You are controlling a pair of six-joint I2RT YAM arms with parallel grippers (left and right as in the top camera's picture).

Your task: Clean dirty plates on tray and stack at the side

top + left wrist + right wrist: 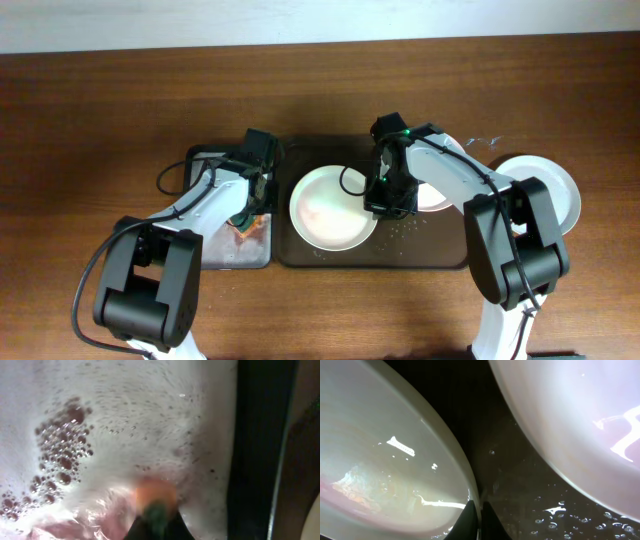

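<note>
Evidently for steadying, the right gripper [387, 204] is clamped on the white plate [325, 215] at the left end of the tray [425, 248]; the left gripper [252, 205] squeezes the sponge [248, 229] over the soapy small tray [215, 255].

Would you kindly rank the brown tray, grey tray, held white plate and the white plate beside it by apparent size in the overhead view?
1. brown tray
2. grey tray, though partly covered
3. held white plate and the white plate beside it: they look alike, and the latter is partly covered, so I leave them unranked.
</note>
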